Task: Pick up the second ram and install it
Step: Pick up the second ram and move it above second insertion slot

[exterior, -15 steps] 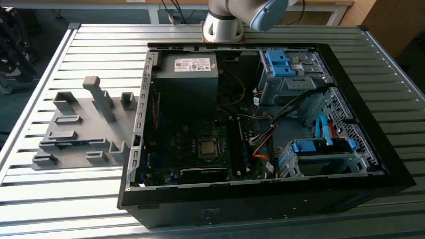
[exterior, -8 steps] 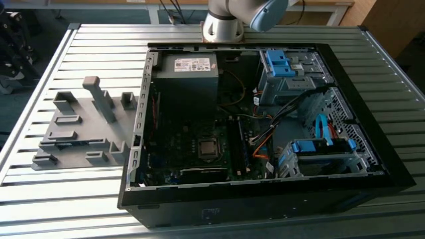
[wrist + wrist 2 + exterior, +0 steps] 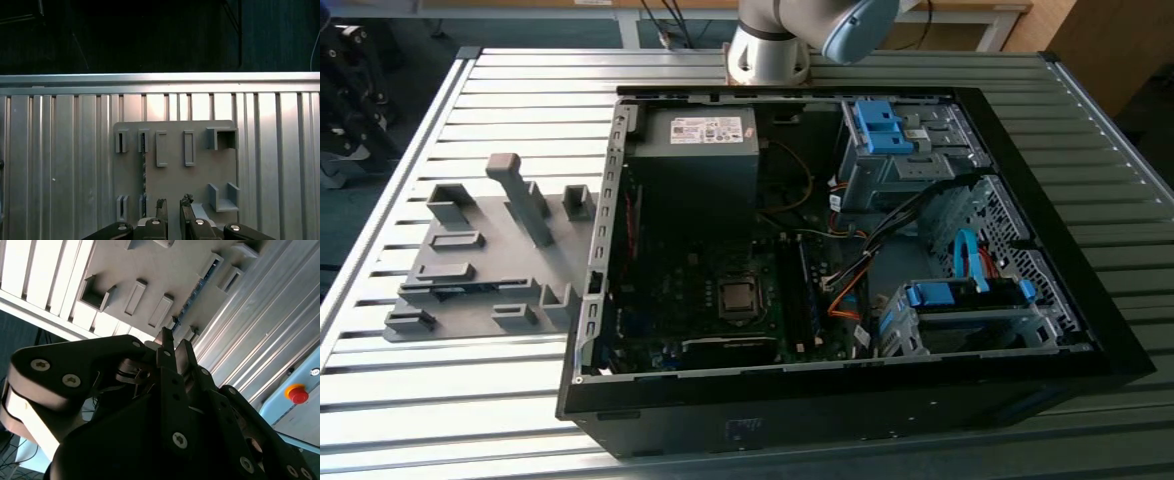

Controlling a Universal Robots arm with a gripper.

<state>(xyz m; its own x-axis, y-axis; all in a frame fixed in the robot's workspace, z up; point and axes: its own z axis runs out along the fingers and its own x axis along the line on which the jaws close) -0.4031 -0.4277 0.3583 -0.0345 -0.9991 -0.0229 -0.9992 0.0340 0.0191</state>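
- The gripper (image 3: 173,202) is seen released in both wrist views (image 3: 175,344): its two fingertips stand apart and nothing is held between them.
- The second ram (image 3: 144,175) is found standing on its long edge in a pair of slots of a grey holder (image 3: 200,170), near one side edge of that holder and one slot row in from it.
- In the first wrist view the gripper is held above the holder, with one end of the second ram just beside the fingertips but not between them. No contact is seen.
- In the second wrist view the second ram (image 3: 197,287) is seen as a thin strip beyond the fingertips.
- The holder (image 3: 494,260) is laid on a ribbed metal table (image 3: 454,400), near the table edge at the exterior view's left.
- An open computer case (image 3: 854,420) is set on the table just beside the holder, and the arm (image 3: 767,45) is mounted at the far table edge.
- A dark floor is seen past the table edge, and a red button (image 3: 299,394) on a pale blue box is seen in the second wrist view.
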